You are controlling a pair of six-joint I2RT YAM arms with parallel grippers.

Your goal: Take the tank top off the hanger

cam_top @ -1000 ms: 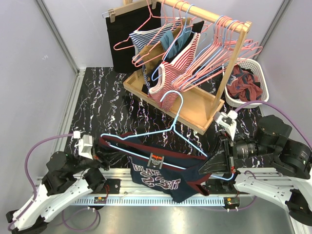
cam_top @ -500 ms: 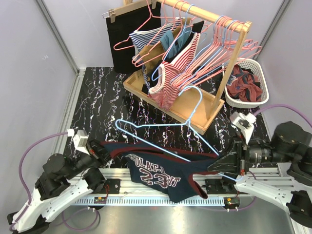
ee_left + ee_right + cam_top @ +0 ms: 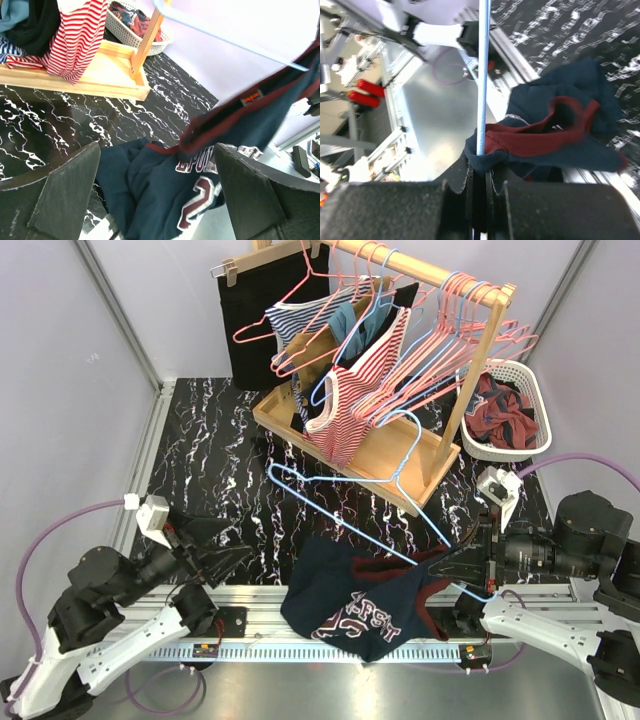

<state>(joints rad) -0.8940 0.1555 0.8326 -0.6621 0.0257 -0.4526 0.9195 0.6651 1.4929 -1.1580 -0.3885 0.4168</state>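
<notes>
Left gripper (image 3: 232, 558) stands with its fingers spread wide and nothing between them, high over the near left of the table (image 3: 200, 460) and pointing right. My right gripper (image 3: 480, 170) is clamped on the wire of the light blue hanger (image 3: 482, 75), at the hanger's near right end.

From the top view, the hanger's long bar runs from far left down to near right and ends in my right fingers, with its hook rising toward the far side. The navy tank top (image 3: 350, 605) hangs in the air above the near edge of the table, between my two arms, and over the metal rail (image 3: 260, 595). Most of it has dropped below the bar. One red-trimmed strap climbs from the rest to the wire and bunches there, right against my right fingertips; I cannot tell whether the cloth is pinched in the grip too or only looped over the wire.

So the shirt hangs to the right of my free left hand, close by and slightly nearer the edge. My right hand is closer to the caught strap but busy with the hanger. I judge the left must reach right, take the cloth, and draw it off that near right end.
</notes>
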